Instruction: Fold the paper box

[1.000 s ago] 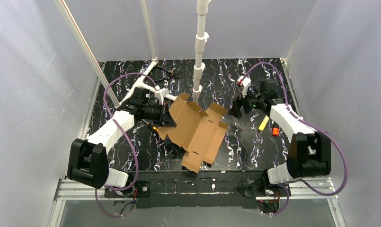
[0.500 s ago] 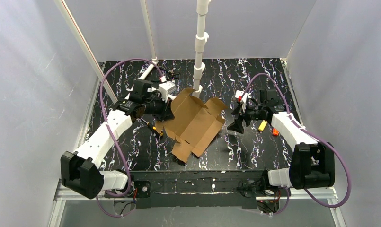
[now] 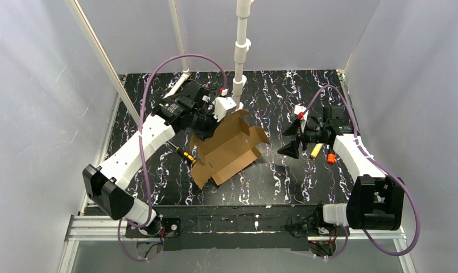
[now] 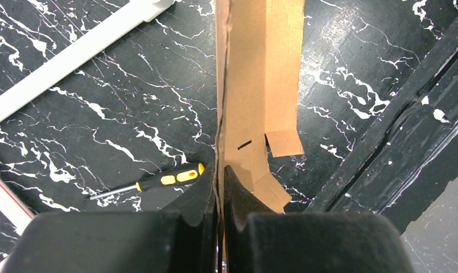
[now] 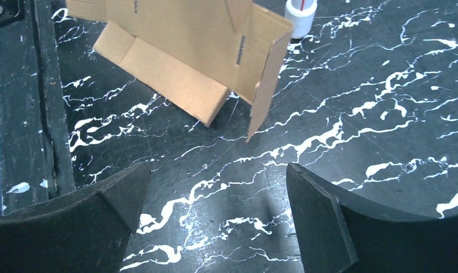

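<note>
Black, white-veined tabletop (image 3: 283,176), pale grey walls (image 3: 38,85). Just in front of the white pipe post (image 3: 239,57), left gripper (image 4: 221,170) pinches the plain paper box (image 3: 229,151); right gripper (image 5: 215,173) hangs spread, right of the post.

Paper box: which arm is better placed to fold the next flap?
Likely right: the right hand is open, empty and faces the paper box's raised side flap. The left hand is shut on the box's edge, holding it.

Pale walls (image 3: 38,114) are enclosing a black marbled table (image 3: 283,182). A white pipe post (image 3: 240,51) is rising at its far edge.
</note>
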Tool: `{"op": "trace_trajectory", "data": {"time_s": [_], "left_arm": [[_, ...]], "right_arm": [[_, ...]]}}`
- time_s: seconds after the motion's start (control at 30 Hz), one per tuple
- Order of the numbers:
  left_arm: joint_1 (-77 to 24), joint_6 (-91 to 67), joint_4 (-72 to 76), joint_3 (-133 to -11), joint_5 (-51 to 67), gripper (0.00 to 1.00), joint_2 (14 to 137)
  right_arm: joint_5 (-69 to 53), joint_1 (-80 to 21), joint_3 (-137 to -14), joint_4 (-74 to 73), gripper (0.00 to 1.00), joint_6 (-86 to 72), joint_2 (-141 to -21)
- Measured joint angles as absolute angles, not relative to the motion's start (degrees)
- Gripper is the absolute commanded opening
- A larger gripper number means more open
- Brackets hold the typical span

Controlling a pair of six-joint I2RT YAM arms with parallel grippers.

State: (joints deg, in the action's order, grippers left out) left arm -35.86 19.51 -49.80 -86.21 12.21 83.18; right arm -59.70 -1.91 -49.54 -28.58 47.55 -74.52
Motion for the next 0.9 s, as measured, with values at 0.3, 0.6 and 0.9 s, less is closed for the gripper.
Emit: {"op": "trace_trajectory", "data": {"time_s": [0.3, 0.6, 0.9], "left_arm": [[-42.81, 17.72, -55.83, -93.93, 7.99, 0.00, 89.56], [-44.77, 12.34, -56.86, -93.36, 7.92, 0.00, 94.67], [-44.75, 10.44, -57.10, -93.95, 6.31, 0.00, 94.74]], "right_arm": [[-62.22, -0.64, -49.76, -28.62, 0.98, 46.70, -74.52], [-63.66, -0.64, -49.76, -30.63, 0.98, 48.95, -74.96], [-63.31, -2.92, -50.15, -34.41, 0.98, 52.56, -79.94]]}}
